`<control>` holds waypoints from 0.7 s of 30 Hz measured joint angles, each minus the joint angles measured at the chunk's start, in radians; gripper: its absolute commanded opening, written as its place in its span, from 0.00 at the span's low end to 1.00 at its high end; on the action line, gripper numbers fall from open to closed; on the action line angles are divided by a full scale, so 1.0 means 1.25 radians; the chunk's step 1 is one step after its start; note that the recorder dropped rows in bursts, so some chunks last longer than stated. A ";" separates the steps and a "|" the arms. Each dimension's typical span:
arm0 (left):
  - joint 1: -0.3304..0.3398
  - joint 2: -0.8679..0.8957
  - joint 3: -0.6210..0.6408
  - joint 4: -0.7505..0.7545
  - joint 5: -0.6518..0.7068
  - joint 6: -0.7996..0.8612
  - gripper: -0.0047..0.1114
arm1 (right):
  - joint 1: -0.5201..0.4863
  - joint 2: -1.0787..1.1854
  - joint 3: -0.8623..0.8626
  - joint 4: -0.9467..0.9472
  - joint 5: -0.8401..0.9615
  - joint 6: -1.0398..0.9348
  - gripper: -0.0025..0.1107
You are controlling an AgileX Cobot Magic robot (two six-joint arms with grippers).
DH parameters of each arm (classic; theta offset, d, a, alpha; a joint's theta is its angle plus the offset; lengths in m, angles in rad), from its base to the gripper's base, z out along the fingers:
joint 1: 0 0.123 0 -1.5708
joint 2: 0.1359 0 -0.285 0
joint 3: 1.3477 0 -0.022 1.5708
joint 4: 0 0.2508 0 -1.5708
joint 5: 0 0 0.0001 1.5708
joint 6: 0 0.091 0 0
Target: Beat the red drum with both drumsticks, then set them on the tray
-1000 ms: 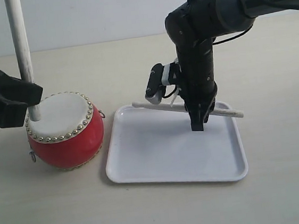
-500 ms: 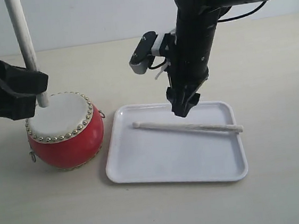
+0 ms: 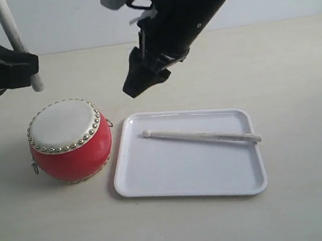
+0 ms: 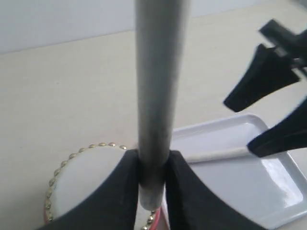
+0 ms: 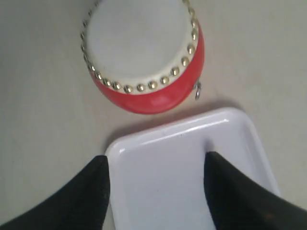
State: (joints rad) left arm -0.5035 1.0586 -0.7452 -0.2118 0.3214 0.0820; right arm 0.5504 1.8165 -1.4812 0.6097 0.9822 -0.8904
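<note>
The red drum (image 3: 70,140) with its cream skin (image 5: 139,43) stands to the left of the white tray (image 3: 190,178). One drumstick (image 3: 203,135) lies free across the tray, bead tip toward the drum. My left gripper (image 3: 30,70) is shut on the other drumstick (image 3: 10,32), holding it upright with its lower end in the air above the drum's far left edge. The left wrist view shows the black fingers (image 4: 124,191) clamped on the stick (image 4: 157,96). My right gripper (image 3: 134,87) hangs open and empty, high above the tray's drum-side end (image 5: 163,187).
The drum and tray rest on a pale beige tabletop (image 3: 294,72), with a white wall behind. The right arm's dark body (image 3: 195,7) slants over the tray's far side. Bare table stretches to the right of and in front of the tray.
The right gripper let go of its drumstick, which now lies on the tray, then rose up and to the left. The left gripper moved its raised stick a little toward the back.
</note>
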 measured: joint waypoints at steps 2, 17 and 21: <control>0.032 0.016 0.000 -0.039 0.000 0.028 0.04 | 0.000 -0.021 0.000 0.023 -0.008 -0.010 0.51; 0.115 0.144 0.000 -0.763 0.154 0.747 0.04 | 0.000 -0.072 0.000 0.315 -0.084 -0.141 0.51; 0.129 0.168 0.000 -0.835 0.178 0.829 0.04 | 0.000 -0.072 0.000 0.359 -0.079 -0.179 0.51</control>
State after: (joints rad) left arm -0.3425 1.2691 -0.7452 -1.2557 0.5442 1.1189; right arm 0.5504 1.7266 -1.4812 1.0579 0.8839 -1.1147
